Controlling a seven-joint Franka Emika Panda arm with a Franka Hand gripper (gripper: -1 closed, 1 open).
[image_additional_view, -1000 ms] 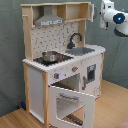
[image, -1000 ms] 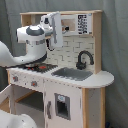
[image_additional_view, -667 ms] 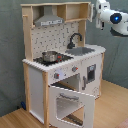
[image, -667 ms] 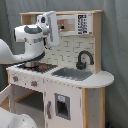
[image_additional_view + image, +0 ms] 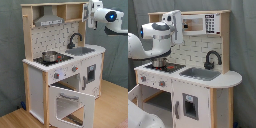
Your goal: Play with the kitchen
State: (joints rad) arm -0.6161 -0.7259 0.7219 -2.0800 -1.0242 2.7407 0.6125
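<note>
Our tool (image 5: 92,12) has crept in beside the top shelf of the kitchen (image 5: 35,85), and it is clenched. Well below it sit the pot (image 5: 50,56) and sink (image 5: 82,50), with the oven door (image 5: 72,102) open lower still. We judge play is shifting level.

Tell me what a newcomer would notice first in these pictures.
The toy kitchen fills both exterior views, and its oven door hangs open at the bottom in the second exterior view. A small pot sits on the stovetop, beside the sink with its black faucet. The white robot arm looms at the first exterior view's left, level with the hood.
</note>
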